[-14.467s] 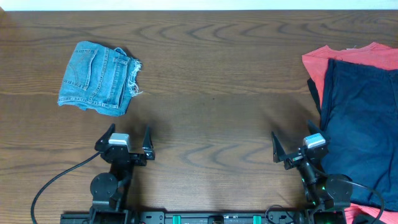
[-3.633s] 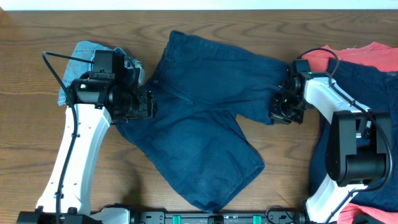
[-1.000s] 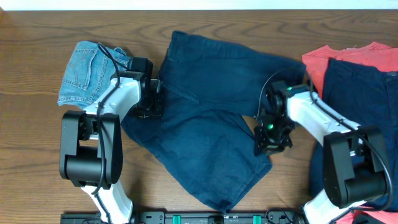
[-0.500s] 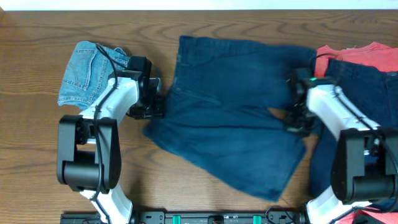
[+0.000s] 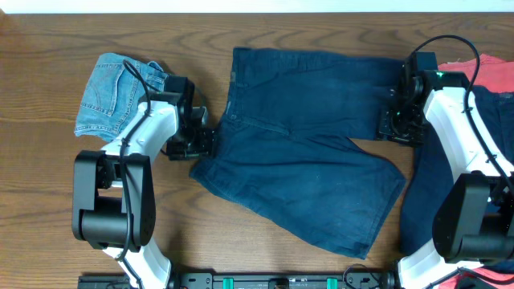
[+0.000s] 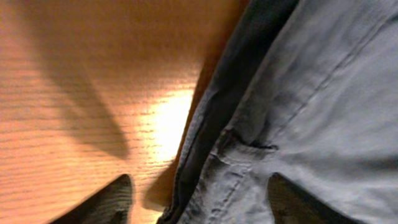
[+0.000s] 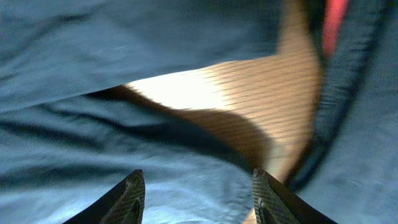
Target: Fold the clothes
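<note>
Centre of the worktop (image 5: 48,185): navy shorts (image 5: 305,152) spread out flat, waistband at 9 o'clock, one leg running to 3 o'clock, the other slanting toward 5. Left tool (image 5: 206,144) down at the 9 o'clock edge, right against the waistband. Seen from its wrist: fingertips (image 6: 109,202) wide apart, parted either side of the dark seam, wood at 9 o'clock, blue cloth at 3. Jaws open, nothing pinched. Over at 3 o'clock, right tool (image 5: 395,128) at the hem of the upper leg. Wrist view there: jaws apart too, over rumpled navy cloth with a strip of bare wood across the middle; held well above the cloth. Off at 10 o'clock, folded denim shorts (image 5: 120,100), just beside the left arm. At 2 o'clock, a red shirt (image 5: 494,71), and on top of it a second navy garment (image 5: 504,128) trailing down to 4 o'clock, right arm across it.
</note>
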Controlling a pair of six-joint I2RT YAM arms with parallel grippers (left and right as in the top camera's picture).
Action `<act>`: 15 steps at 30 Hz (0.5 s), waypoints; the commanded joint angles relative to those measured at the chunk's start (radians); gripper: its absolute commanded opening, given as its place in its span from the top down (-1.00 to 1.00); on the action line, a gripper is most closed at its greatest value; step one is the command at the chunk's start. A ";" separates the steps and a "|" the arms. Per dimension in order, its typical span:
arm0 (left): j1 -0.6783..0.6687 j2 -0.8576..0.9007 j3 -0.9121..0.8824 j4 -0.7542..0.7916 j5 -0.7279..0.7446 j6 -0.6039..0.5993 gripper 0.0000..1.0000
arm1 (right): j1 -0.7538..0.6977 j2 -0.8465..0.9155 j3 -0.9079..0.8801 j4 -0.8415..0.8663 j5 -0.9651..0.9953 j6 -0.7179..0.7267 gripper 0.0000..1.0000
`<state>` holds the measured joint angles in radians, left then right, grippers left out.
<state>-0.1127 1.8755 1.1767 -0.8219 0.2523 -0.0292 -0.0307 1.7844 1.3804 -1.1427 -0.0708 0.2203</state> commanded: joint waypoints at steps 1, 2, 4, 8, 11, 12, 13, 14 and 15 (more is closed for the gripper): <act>0.004 -0.013 -0.051 0.000 0.006 0.009 0.12 | -0.007 -0.030 0.016 -0.016 -0.141 -0.039 -0.07; 0.004 -0.013 -0.058 -0.002 0.005 0.010 0.55 | -0.007 -0.030 0.016 -0.022 -0.144 -0.039 -0.05; 0.007 -0.013 -0.064 -0.023 -0.033 0.008 0.88 | -0.007 -0.030 0.014 -0.030 -0.143 -0.040 -0.04; 0.051 -0.017 -0.064 -0.097 -0.270 -0.190 0.88 | -0.005 -0.030 0.011 -0.053 -0.144 -0.042 -0.01; 0.129 -0.032 -0.064 -0.135 -0.308 -0.248 0.88 | 0.019 -0.030 -0.009 -0.066 -0.143 -0.053 0.00; 0.148 -0.038 -0.064 -0.139 -0.302 -0.251 0.88 | 0.030 -0.030 -0.022 -0.064 -0.142 -0.063 0.00; 0.172 -0.047 -0.064 -0.142 -0.293 -0.254 0.88 | 0.045 -0.030 -0.041 -0.060 -0.135 -0.065 -0.01; 0.194 -0.057 -0.064 -0.145 -0.285 -0.254 0.88 | 0.059 -0.030 -0.064 -0.053 -0.126 -0.064 -0.02; 0.211 -0.067 -0.064 -0.146 -0.281 -0.255 0.88 | 0.073 -0.030 -0.087 -0.045 -0.117 -0.063 -0.04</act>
<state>0.0502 1.8591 1.1202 -0.9577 0.0277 -0.2241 -0.0021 1.7771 1.3483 -1.1938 -0.1928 0.1787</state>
